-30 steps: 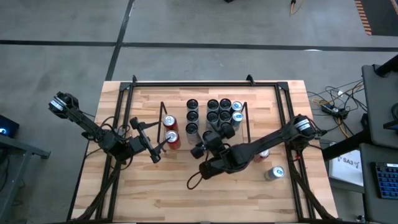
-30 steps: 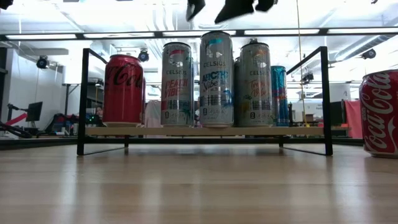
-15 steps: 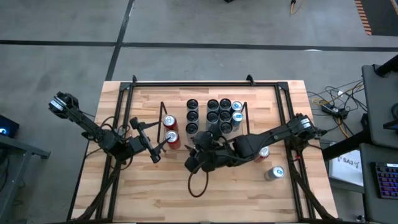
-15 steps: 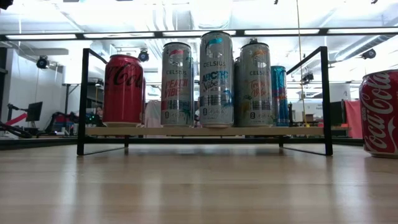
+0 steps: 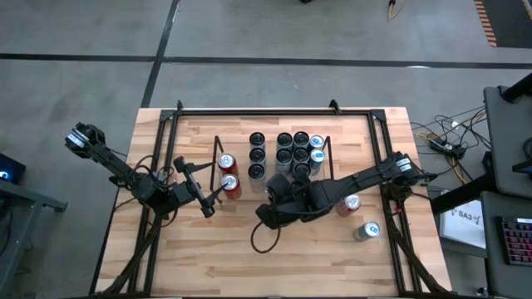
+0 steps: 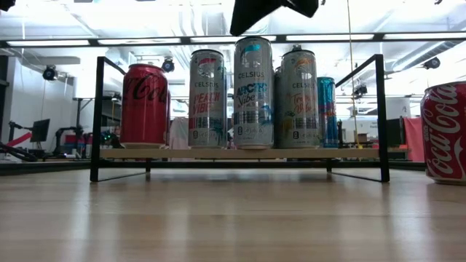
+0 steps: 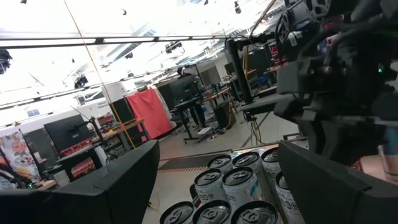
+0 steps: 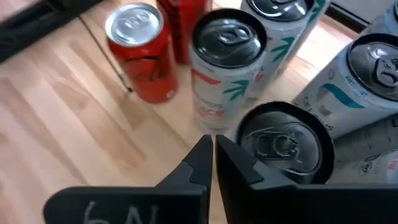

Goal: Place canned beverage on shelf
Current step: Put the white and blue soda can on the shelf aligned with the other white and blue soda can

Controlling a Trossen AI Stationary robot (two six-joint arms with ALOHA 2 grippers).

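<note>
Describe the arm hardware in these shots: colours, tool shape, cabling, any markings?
Both arms are dark, nearly black, slim jointed links. The left arm carries a silver-grey motor housing at its base joint; the right arm has a similar one. A black cable loop hangs below the right tool. In the right wrist view its fingers are flat matte-black wedges, with white handwritten characters on the body. The left tool is black, two-fingered.
</note>
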